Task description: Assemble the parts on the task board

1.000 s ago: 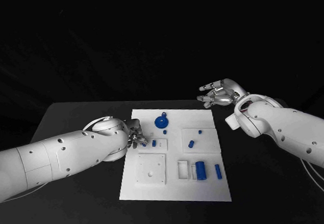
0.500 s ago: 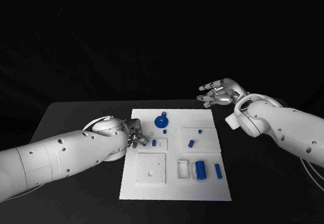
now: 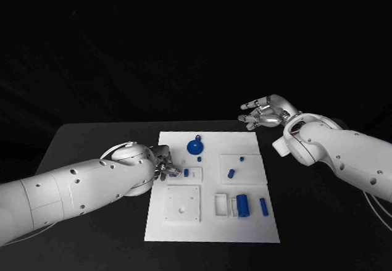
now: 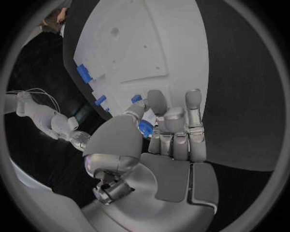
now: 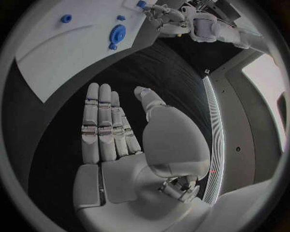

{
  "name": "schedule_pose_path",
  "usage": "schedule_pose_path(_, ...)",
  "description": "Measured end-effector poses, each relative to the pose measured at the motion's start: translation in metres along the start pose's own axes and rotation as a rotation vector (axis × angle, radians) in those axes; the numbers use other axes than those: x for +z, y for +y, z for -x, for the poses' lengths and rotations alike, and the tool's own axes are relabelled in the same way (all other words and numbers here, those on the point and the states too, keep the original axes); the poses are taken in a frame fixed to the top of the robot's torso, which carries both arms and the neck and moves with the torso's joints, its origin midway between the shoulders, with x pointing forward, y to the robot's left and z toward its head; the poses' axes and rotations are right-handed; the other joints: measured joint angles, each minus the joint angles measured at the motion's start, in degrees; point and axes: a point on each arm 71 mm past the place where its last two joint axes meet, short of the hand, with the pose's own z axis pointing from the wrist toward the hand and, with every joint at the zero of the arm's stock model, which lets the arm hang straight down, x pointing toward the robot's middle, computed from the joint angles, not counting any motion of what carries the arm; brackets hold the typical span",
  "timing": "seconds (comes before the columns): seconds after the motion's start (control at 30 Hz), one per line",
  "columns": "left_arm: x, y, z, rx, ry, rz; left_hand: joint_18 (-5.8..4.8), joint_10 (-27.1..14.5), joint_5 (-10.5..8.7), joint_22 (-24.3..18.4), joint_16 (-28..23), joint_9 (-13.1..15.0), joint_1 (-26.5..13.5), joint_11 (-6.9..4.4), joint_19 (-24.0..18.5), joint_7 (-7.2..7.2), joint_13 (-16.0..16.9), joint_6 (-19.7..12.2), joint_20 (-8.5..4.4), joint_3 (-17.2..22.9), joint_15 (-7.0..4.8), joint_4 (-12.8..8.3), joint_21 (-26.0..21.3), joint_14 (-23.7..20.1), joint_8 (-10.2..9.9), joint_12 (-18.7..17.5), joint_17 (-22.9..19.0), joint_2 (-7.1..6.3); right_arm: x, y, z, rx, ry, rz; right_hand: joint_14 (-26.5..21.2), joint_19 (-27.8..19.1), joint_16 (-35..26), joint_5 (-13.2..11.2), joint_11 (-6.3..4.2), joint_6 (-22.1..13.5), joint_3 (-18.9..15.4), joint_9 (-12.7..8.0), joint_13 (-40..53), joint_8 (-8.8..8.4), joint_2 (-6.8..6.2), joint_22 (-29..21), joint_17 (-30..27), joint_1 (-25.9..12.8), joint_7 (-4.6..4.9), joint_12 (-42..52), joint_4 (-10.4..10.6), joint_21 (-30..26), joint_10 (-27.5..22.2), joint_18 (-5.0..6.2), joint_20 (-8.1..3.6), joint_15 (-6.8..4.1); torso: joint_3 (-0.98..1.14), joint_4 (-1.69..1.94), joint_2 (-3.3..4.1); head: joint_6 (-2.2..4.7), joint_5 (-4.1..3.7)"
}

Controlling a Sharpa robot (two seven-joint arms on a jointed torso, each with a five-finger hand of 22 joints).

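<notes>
Parts: small blue piece (image 4: 145, 128) pinched in left robot hand (image 4: 163, 130), over task board (image 3: 255, 231) left edge; others lie on board, incl. round blue piece (image 3: 195, 147) far side.
Handling: likely light, rigid plastic, smooth; pinch by the sides.
Right robot hand (image 5: 121, 130): fingers spread, holding nothing, above counter (image 3: 89, 142) beyond board's far right corner.

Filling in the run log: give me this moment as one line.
left hand: pinches blue part at board left edge | right hand: open, off board, holds nothing | other parts on board
</notes>
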Motion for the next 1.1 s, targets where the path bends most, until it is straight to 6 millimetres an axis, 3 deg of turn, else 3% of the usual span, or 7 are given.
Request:
schedule_pose_path(0.33,0.001,0.002,0.001,-0.01,0.002,0.005,0.0,0.0,-0.31,0.0,0.0,-0.8,-0.3,-0.01,0.2,-0.61,-0.1,0.6,-0.22,-0.3,0.0,0.6,-0.2,0.0,-0.1,0.0,-0.2,-0.41,0.0,-0.001,0.0,0.0,0.0,-0.002,0.0,0.0,0.0,0.0,0.0,0.0,0.0,0.0,0.0,0.0,0.0,0.0,0.0,0.0,0.0,0.0,0.0,0.0,0.0,0.0,0.0,0.0,-0.01,-0.02,0.0,-0.02,0.06)
schedule_pose_path(0.37,0.001,0.003,0.001,-0.011,0.002,0.006,0.0,0.0,-0.32,0.0,0.0,-1.1,-0.2,-0.01,0.2,-1.18,-0.1,1.2,-0.22,-0.5,0.0,0.8,-0.2,0.0,-0.2,0.0,-0.2,-0.58,0.0,-0.001,0.0,0.0,0.0,-0.002,0.0,0.0,0.0,0.0,0.0,0.0,0.0,0.0,0.0,0.0,0.0,0.0,0.0,0.0,0.0,0.0,0.0,0.0,0.0,0.01,0.0,0.0,-0.01,-0.02,0.0,-0.02,0.06)
schedule_pose_path(0.43,0.002,0.004,0.001,-0.012,0.002,0.01,0.0,0.0,-0.77,0.0,0.0,-1.3,-0.4,-0.04,0.2,-5.22,-0.1,6.9,-0.22,-0.8,0.0,1.1,-0.2,0.0,-0.4,0.0,-0.2,-1.11,0.0,-0.001,0.0,0.0,0.0,-0.002,0.0,0.0,0.0,0.0,0.0,0.0,0.0,0.0,0.0,0.0,0.0,0.0,0.0,0.0,0.0,0.0,0.0,0.0,0.0,0.0,0.0,0.0,-0.01,-0.02,0.0,-0.03,0.01)
schedule_pose_path(0.53,0.002,0.005,0.0,-0.013,0.003,0.012,0.0,-1.8,-3.39,0.0,0.0,-0.8,-0.6,-1.82,0.2,-7.24,-0.1,8.1,-0.22,-1.6,-0.03,1.9,-0.2,0.0,-0.2,0.0,-0.2,-1.47,0.0,-0.001,0.0,0.0,0.0,-0.002,0.0,0.0,0.0,0.0,0.0,0.0,0.0,0.0,0.0,0.0,0.0,0.0,0.0,0.0,0.0,0.0,0.0,0.0,0.0,0.0,0.0,0.0,-0.01,-0.02,0.0,-0.03,-0.02)
schedule_pose_path(0.73,0.003,0.008,0.001,-0.016,0.001,0.019,0.0,-2.1,-9.45,0.0,0.0,-0.8,-0.5,-2.1,0.2,-8.26,-0.1,8.3,-0.22,-4.3,-0.03,5.7,-0.5,0.0,-0.2,0.0,-0.4,-3.54,0.0,-0.002,0.0,0.001,0.0,-0.003,0.0,-0.2,0.0,0.2,0.0,0.0,0.0,0.0,0.0,0.0,-0.23,0.0,-0.1,-0.2,0.0,0.0,0.0,0.0,0.0,0.0,0.22,0.0,-0.05,-0.01,0.0,-0.03,-0.03)
schedule_pose_path(0.87,0.003,0.01,0.0,-0.017,0.004,0.024,0.0,-2.1,-10.09,0.0,0.0,-0.9,0.8,-2.1,0.2,-8.15,-0.2,8.6,-0.22,-4.5,-0.22,8.8,-0.7,-0.2,-0.2,0.0,-0.4,-4.82,0.0,-0.002,0.0,0.001,0.001,-0.004,0.0,-0.2,0.0,0.2,0.0,0.0,0.0,0.0,0.0,0.0,-0.23,0.0,-0.1,-0.2,0.0,0.0,0.0,0.0,0.0,0.0,0.22,0.0,-0.07,0.0,0.01,-0.03,-0.08)
schedule_pose_path(1.1,0.003,0.012,-0.002,-0.018,0.007,0.029,0.0,-2.1,-10.87,0.0,0.0,-0.9,1.6,-2.1,0.4,-8.15,-0.3,8.6,-0.43,-4.3,-0.22,12.1,-0.9,-0.2,-0.2,0.0,-0.7,-6.65,0.0,-0.002,-0.001,0.001,0.002,-0.005,0.0,-0.2,0.0,0.2,0.0,0.0,0.0,0.0,0.0,0.0,-0.23,0.0,-0.1,-0.2,0.0,0.0,0.0,0.0,0.0,0.0,0.22,0.0,-0.07,-0.01,0.01,-0.03,-0.09)
